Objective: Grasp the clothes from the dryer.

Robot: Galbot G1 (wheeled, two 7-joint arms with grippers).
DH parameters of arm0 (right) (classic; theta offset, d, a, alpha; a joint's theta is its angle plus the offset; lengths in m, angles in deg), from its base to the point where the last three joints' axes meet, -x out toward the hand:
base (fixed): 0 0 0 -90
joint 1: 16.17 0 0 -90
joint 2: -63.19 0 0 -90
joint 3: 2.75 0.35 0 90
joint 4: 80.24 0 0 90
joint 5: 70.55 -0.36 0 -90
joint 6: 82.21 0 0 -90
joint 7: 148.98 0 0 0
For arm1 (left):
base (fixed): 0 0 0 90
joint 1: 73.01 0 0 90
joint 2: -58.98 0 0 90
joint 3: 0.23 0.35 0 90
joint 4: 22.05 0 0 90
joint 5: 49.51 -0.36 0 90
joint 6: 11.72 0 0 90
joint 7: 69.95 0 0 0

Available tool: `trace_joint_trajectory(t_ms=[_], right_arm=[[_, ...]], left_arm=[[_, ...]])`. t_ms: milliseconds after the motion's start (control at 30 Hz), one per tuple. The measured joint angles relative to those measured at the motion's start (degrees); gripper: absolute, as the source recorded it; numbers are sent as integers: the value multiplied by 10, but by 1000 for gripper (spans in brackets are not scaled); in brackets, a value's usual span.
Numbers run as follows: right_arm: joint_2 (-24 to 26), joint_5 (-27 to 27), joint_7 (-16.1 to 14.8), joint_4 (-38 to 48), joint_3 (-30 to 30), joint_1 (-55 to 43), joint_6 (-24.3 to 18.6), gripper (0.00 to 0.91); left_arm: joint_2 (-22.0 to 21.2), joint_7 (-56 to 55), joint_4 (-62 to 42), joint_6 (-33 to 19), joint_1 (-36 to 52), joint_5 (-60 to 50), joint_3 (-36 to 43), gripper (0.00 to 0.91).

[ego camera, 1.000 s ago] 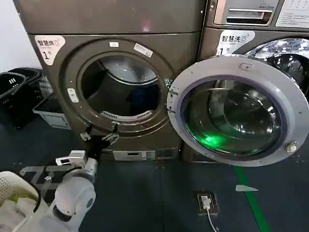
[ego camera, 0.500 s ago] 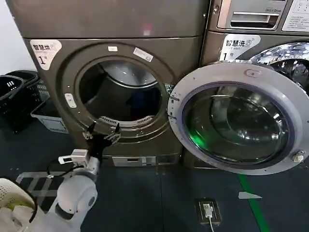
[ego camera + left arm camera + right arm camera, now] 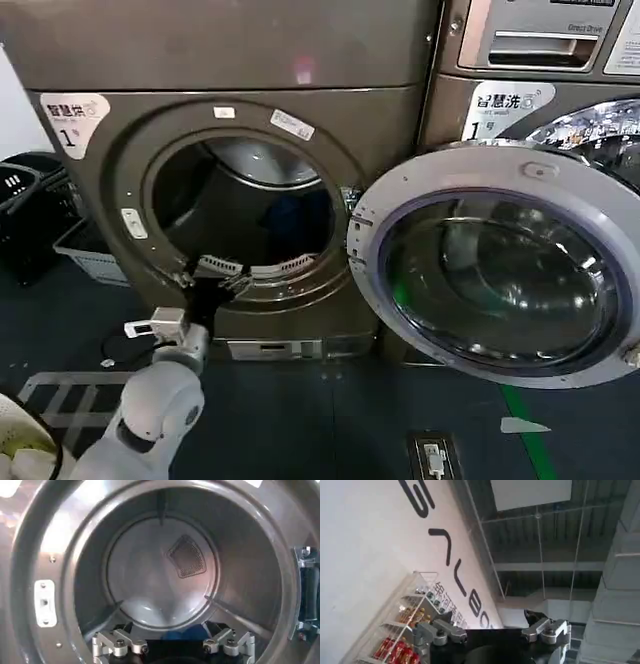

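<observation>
Dryer: the big bronze dryer (image 3: 230, 150) stands ahead of the left fingers, its round opening facing them and its steel drum (image 3: 160, 575) behind that.
Door: the glass door (image 3: 500, 265) hangs swung out, well off to the right of the fingers and clear of the opening.
Neighbouring machine: a second machine (image 3: 540, 60) with a drawer panel sits behind the door; it is not the target.
Left arm: it reaches up from below, with the left gripper (image 3: 212, 277) at the lower lip of the opening.
Left fingers: the fingertips (image 3: 116, 642) stand apart, with nothing between them.
Clothes: a dark blue cloth (image 3: 185, 632) lies low in the drum, just beyond and between the spread fingers; a bluish shape also shows deep in the drum from the head view.
Handling: the cloth is judged light, soft and limp, likely to sag and drag when lifted.
Where to hold: a raised fold or bunch near the front of the heap looks best, pinched deep so it cannot slip.
Right gripper: the right gripper (image 3: 492, 630) is parked away from the dryer, pointing towards the ceiling, fingers apart and empty.
</observation>
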Motion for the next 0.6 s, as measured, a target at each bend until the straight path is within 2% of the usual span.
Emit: trace_joint_trajectory(t_ms=[600], right_arm=[[-1,-1,-2,0,5,3,0,907]], left_arm=[[2,0,0,0,3,1,0,907]])
